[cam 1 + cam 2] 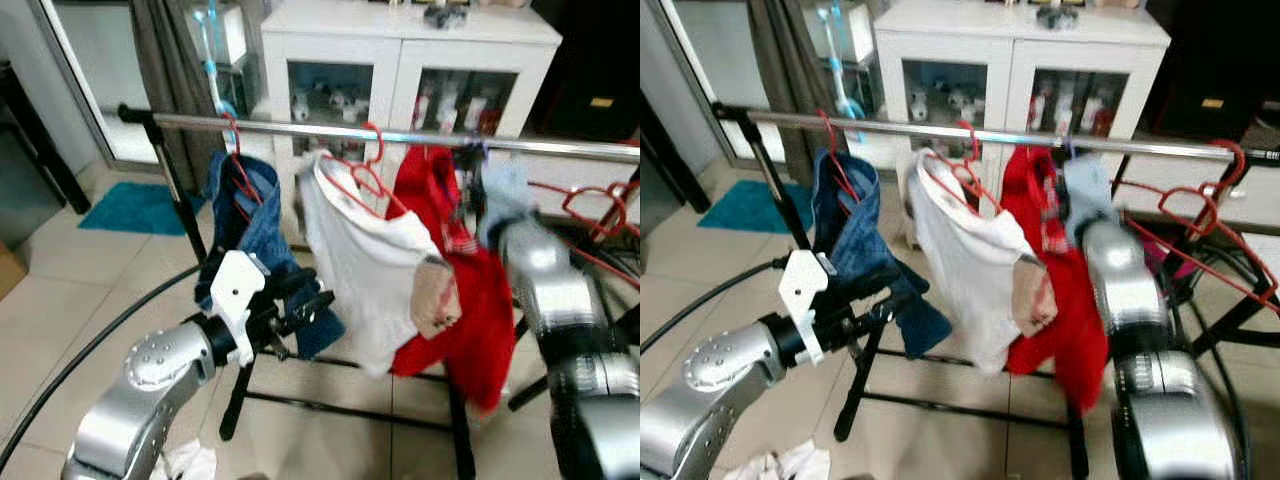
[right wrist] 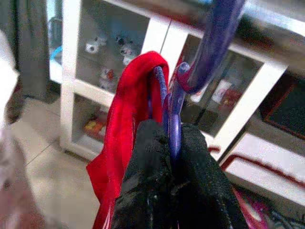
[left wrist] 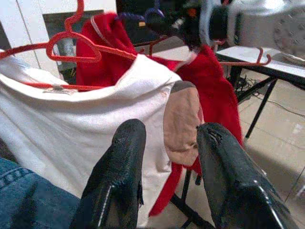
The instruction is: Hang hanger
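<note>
Red garment at the rail
My right pincer [image 2: 171,143] pinches the purple hanger [image 2: 209,52]; my left pincer [image 3: 167,167] is spread.

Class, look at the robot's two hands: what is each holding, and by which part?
The right hand pinches the purple hanger carrying the red garment, just below its hook. The left hand is open, holding nothing.

Even daylight; soft blur; wrist views grainy.
</note>
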